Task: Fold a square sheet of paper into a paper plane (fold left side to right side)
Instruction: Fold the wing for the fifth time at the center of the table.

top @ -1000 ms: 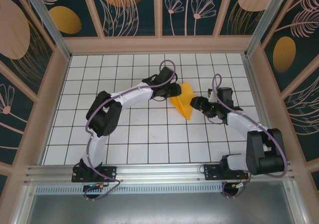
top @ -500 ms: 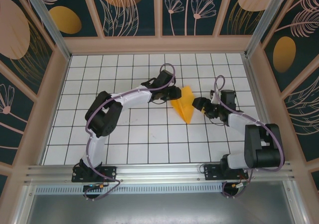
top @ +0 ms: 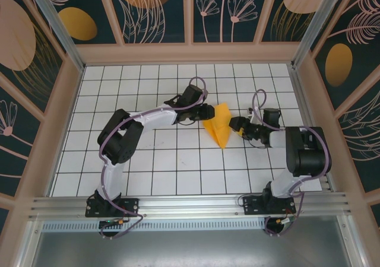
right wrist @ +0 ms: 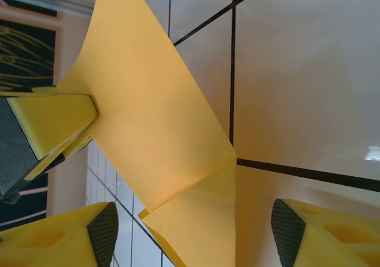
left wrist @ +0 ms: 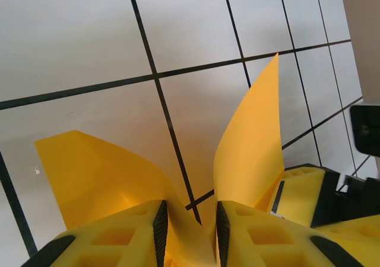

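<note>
I see the paper plane point(top: 219, 124) mid-table between both arms, its long axis running far to near with the point at the near end. My left gripper point(top: 207, 111) is part open around its left flap. My right gripper point(top: 234, 123) gapes wide, holding nothing, just right of it.

Folded orange paper point(top: 218, 124) mid-table, partly raised, narrow tip pointing toward arm bases. Left gripper point(top: 206, 111) at its left edge, touching. Right gripper point(top: 236, 124) just beside its right edge, contact unclear. Both arms bent inward over white grid table point(top: 148, 160).
</note>
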